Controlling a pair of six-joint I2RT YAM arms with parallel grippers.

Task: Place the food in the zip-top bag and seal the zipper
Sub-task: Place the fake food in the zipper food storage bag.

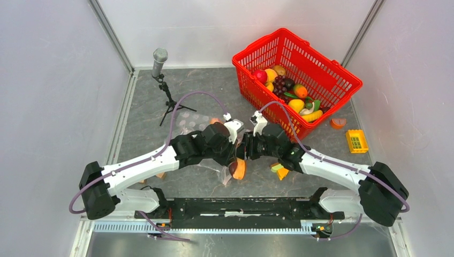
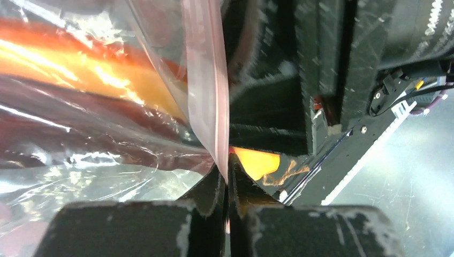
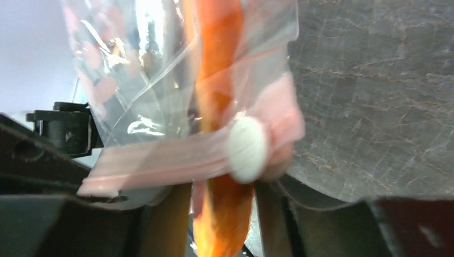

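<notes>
First, left gripper (image 2: 227,174): jaws closed tight on the zipper (image 2: 206,80), low in the middle of its wrist view.
Right gripper (image 3: 222,211): jaws part-way apart, with the bag (image 3: 134,80) and an orange piece (image 3: 214,43) between them; I cannot tell whether they press.
White knob (image 3: 247,150): sits on the pink strip, right of centre in the right wrist view.
Bag's place: held between the two grippers at the centre of the top view, with the orange piece inside.
Handling: the film looks thin, limp and slick, and will likely sag under the piece. The stiffer strip is the better hold; pinch it near both ends and keep it taut.
Table (image 1: 203,85): grey, stone-patterned and flat, with a loose piece (image 1: 279,170) lying lower right of centre.
Basket (image 1: 257,43): red mesh, upper right, with more food (image 1: 289,88) heaped inside, so much filling probably remains.
Room: plain white walls, and a microphone (image 1: 159,56) on a stand at upper left.
</notes>
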